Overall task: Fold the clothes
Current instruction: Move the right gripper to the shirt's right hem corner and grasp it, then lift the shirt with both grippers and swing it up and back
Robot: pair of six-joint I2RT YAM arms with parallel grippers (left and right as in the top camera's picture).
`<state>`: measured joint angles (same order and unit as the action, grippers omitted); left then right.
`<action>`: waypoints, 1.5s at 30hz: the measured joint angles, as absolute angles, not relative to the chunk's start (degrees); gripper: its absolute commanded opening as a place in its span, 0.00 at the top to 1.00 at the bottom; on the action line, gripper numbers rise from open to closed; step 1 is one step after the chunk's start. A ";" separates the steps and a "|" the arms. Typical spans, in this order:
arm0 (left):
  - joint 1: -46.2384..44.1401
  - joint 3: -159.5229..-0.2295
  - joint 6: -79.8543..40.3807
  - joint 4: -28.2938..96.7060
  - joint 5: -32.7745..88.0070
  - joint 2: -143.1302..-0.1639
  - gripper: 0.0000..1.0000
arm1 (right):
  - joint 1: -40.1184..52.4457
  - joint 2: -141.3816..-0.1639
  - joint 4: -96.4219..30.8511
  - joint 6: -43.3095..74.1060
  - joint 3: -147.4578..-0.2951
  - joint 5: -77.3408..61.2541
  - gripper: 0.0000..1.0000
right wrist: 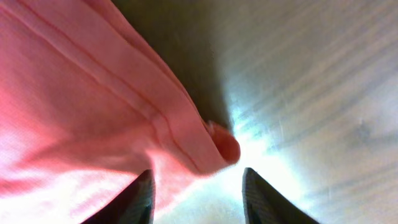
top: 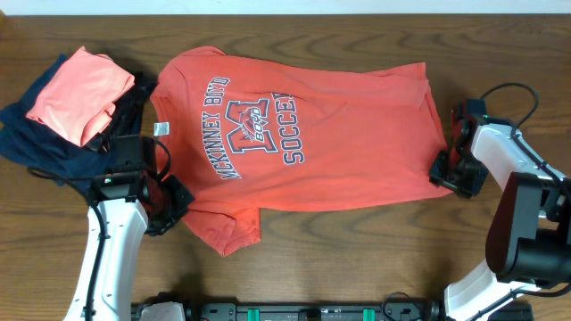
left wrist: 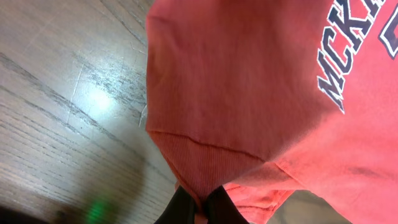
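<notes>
The left gripper [left wrist: 198,210] pinches the T-shirt [left wrist: 249,93] at its sleeve edge, with bare table [left wrist: 56,93] beside it. The right gripper [right wrist: 198,194] gapes wide, the hem corner just ahead and open table beyond.

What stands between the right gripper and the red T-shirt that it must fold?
Nothing visible does. The right gripper is open at the hem of the red T-shirt, and the corner of the hem lies between its fingers.

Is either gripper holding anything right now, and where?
The left gripper pinches the T-shirt at its edge near a sleeve; the right gripper is open at the hem, holding nothing.
</notes>
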<state>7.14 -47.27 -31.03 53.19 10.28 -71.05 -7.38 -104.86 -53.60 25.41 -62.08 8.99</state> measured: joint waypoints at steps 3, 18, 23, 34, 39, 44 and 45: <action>7.14 -47.27 -31.03 53.30 10.28 -71.05 0.94 | -7.38 -104.86 -54.37 24.75 -62.06 8.84 0.19; 7.14 -47.27 -31.00 53.54 10.28 -71.05 0.94 | -7.20 -101.08 -40.60 23.75 -55.31 4.49 0.99; 7.14 -47.27 -28.27 52.75 10.31 -71.05 0.94 | -7.29 -101.06 -41.01 23.31 -55.55 3.97 0.99; 6.55 -61.58 -19.38 54.06 13.15 -71.00 0.94 | -11.07 -89.43 -57.39 20.10 -68.25 0.08 0.99; 5.52 -75.75 -16.23 57.78 16.12 -69.84 0.94 | -13.89 -77.80 -64.03 18.55 -79.18 -0.58 0.99; 5.45 -88.25 -14.94 59.99 17.17 -66.54 0.94 | -16.73 -68.97 -65.78 16.08 -86.02 -0.69 0.99; 5.45 -90.43 -14.83 59.88 17.34 -65.54 0.94 | -17.43 -67.42 -65.91 15.53 -87.31 -0.71 0.99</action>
<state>5.45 -90.43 -14.83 59.88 17.34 -65.54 -17.43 -67.42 -65.91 15.53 -87.31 -0.71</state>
